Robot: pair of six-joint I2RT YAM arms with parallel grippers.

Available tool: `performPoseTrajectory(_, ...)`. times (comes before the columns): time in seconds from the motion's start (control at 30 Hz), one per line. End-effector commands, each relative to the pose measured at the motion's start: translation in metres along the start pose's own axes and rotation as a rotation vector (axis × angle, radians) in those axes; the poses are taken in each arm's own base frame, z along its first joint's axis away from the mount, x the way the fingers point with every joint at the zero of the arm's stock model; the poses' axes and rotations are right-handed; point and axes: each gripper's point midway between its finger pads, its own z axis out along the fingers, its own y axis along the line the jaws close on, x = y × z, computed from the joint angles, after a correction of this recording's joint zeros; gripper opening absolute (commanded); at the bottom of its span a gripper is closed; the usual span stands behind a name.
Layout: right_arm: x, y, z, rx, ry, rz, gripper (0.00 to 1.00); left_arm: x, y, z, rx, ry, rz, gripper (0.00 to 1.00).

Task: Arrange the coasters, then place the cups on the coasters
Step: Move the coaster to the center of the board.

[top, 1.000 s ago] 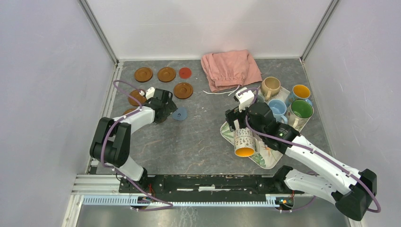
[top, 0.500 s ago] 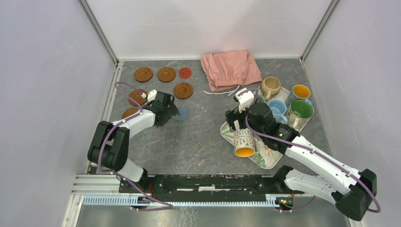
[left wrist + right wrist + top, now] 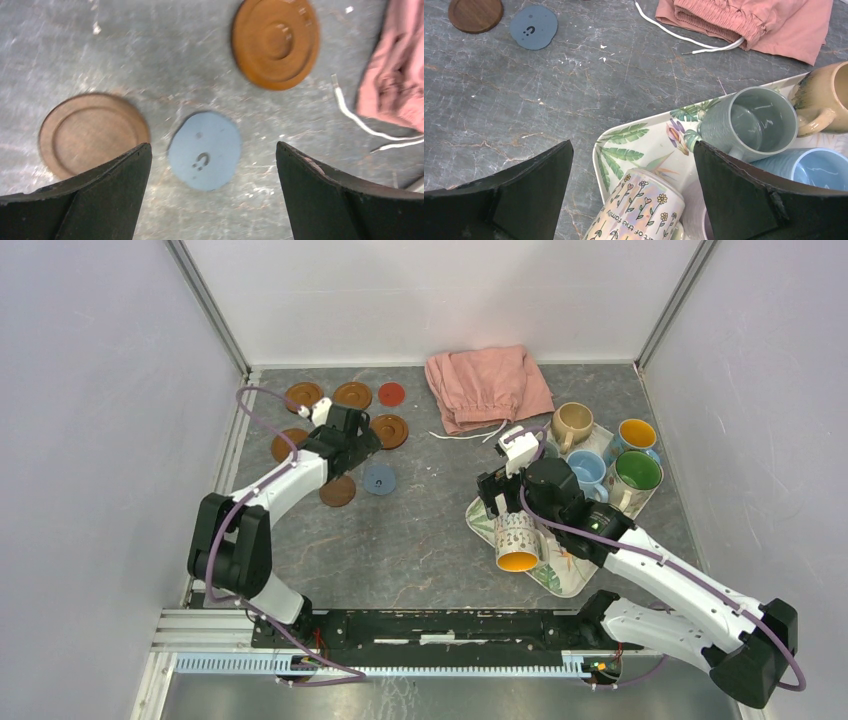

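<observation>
**Top external view: all jaws wide, nothing held**

Shows left gripper [image 3: 212, 150] above the coasters [image 3: 352, 395] at far left, close by the blue coaster [image 3: 379, 478]. Shows right gripper [image 3: 633, 145] above the leaf tray [image 3: 557, 578] at right, cups [image 3: 572, 422] on it, one patterned cup [image 3: 518, 540] lying.

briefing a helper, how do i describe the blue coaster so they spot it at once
Left of the pink cloth at the back of the table lies a cluster of round coasters. The blue coaster sits at its near edge, beside a brown coaster. It alone is blue and flat with a small dark mark; its neighbours are brown with raised rims.
</observation>
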Motion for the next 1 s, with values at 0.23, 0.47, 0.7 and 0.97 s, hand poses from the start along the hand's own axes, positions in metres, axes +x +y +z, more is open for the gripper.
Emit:
performPoseTrajectory(0.23,-0.017,-0.009,-0.004,0.036,-0.057,-0.002,0.98,-0.012,-0.061,0.051,0.089,0.047,0.120,1.00)
performPoseTrajectory(0.47,-0.016,-0.010,-0.004,0.044,-0.052,-0.005,0.98,-0.001,-0.063,0.071,0.078,0.082,0.136,1.00)
performPoseTrajectory(0.7,-0.015,-0.009,-0.003,0.039,-0.047,-0.005,0.98,0.021,-0.050,0.076,0.062,0.131,0.145,1.00)
performPoseTrajectory(0.97,-0.014,-0.009,-0.003,0.037,-0.048,-0.006,0.98,0.041,-0.038,0.069,0.049,0.163,0.159,1.00)
